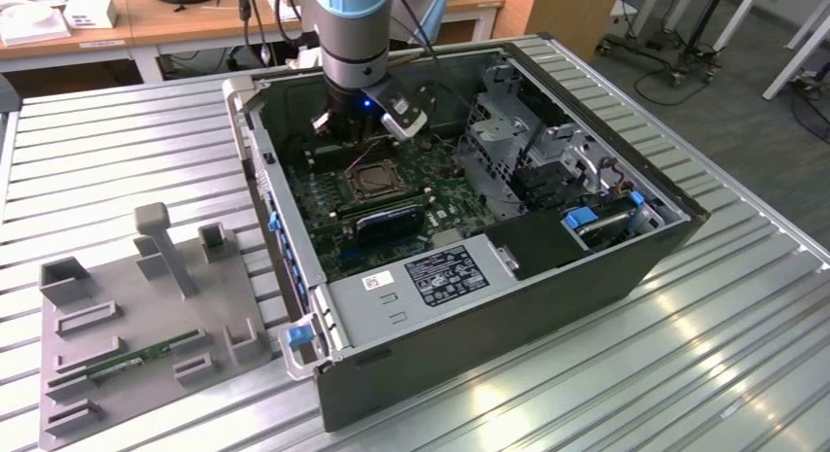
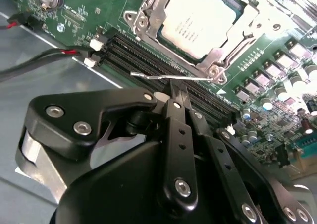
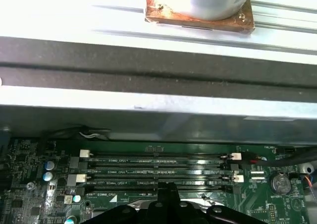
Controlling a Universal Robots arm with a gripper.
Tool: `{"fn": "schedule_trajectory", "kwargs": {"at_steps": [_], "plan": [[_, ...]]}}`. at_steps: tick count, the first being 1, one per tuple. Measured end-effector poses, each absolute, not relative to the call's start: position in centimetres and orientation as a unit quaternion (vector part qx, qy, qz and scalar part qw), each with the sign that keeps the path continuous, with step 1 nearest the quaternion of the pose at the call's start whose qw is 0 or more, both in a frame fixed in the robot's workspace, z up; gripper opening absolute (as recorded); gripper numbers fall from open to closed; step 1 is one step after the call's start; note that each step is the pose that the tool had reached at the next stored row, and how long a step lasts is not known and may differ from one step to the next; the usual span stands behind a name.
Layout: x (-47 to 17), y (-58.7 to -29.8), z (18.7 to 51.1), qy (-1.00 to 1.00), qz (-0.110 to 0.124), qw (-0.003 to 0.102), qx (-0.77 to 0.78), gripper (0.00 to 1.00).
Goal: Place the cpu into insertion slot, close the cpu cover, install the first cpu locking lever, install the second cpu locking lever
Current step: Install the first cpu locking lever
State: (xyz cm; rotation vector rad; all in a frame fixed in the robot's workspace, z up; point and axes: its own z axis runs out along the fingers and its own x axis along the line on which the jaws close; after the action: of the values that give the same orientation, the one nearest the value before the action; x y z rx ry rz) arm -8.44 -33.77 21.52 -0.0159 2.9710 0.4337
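Slatted metal table (image 1: 117, 141) holds the open case (image 1: 519, 316), where the chip (image 2: 198, 21) already sits seated under its lowered cover (image 2: 152, 7) just beyond the gripper (image 2: 176, 87) — jaws closed, tips touching a thin lever (image 2: 148, 76) — locking seemingly unfinished.

The cpu (image 2: 198, 23) is partly cut off.

Ribbed metal table (image 1: 726, 355); wooden desks (image 1: 194, 24) behind; grey floor (image 1: 726, 102).

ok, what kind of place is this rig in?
Probably a robotics lab or workshop: an open computer case sits on a slatted metal table, a grey parts fixture beside it, wooden desks behind.
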Motion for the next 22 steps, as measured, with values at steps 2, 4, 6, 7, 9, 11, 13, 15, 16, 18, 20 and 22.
{"fn": "schedule_trajectory", "kwargs": {"at_steps": [2,4,6,7,9,11,13,15,16,18,20,22], "plan": [[-8.45,-33.86,21.52,0.987,0.144,0.07,-0.005,0.11],[-8.44,-34.0,21.52,0.987,0.144,0.07,-0.005,0.11],[-8.45,-34.13,21.57,0.987,0.144,0.07,-0.005,0.11],[-8.45,-34.19,21.59,0.987,0.144,0.07,-0.005,0.11],[-8.44,-34.21,21.59,0.987,0.144,0.07,-0.005,0.11],[-8.44,-34.22,21.6,0.987,0.145,0.07,-0.005,0.11],[-8.41,-34.22,21.6,0.987,0.145,0.07,-0.005,0.11],[-8.34,-34.22,21.59,0.987,0.145,0.07,-0.005,0.11],[-8.3,-34.22,21.6,0.987,0.145,0.07,-0.005,0.11],[-8.21,-34.22,21.6,0.987,0.145,0.07,-0.005,0.11],[-8.08,-34.22,21.59,0.987,0.145,0.07,-0.005,0.11],[-7.94,-34.22,21.58,0.987,0.145,0.07,-0.005,0.11]]}}
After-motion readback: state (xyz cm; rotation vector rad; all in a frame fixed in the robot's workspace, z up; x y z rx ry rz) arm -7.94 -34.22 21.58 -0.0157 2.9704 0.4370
